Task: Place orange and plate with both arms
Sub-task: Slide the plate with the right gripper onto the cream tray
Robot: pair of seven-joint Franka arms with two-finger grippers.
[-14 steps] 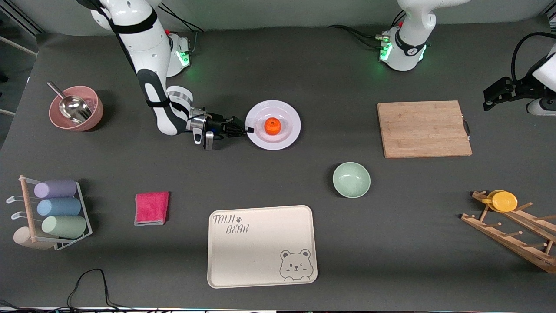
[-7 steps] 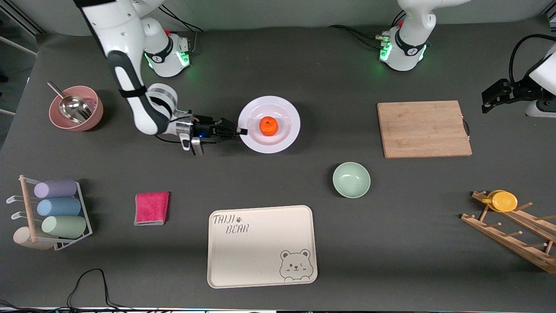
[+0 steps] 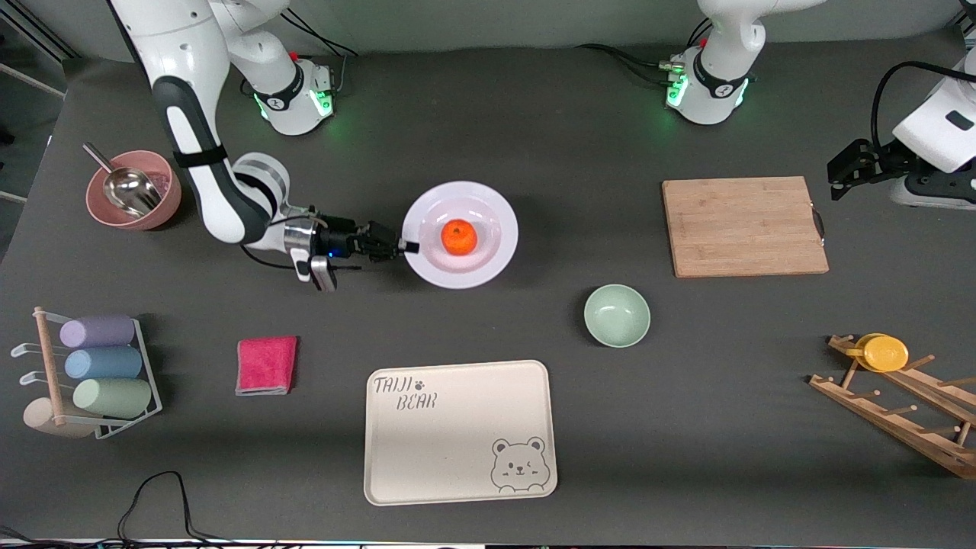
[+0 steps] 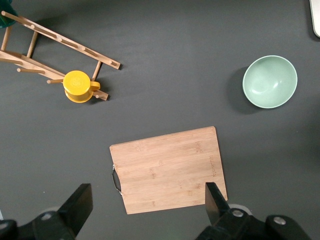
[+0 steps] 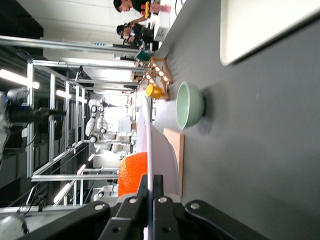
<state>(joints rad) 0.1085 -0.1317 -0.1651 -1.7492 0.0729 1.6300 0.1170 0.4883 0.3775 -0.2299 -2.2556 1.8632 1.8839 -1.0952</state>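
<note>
Bright orange (image 3: 459, 236) sits centred on the pale plate (image 3: 492, 255) (rim pinched, lifted off the table)

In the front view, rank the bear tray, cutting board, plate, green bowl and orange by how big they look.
1. bear tray
2. cutting board
3. plate, lifted by the right tool, so slightly nearer the camera
4. green bowl
5. orange

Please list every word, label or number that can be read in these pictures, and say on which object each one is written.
"TAIJI BEAR", in two lines with a small paw print after the first word: on the cream rectangular tray, in its corner nearest the pink folded cloth; a bear face is drawn in another corner.
Small dark marks on the two white arm bases: too small to read.
No other text can be read.
</note>
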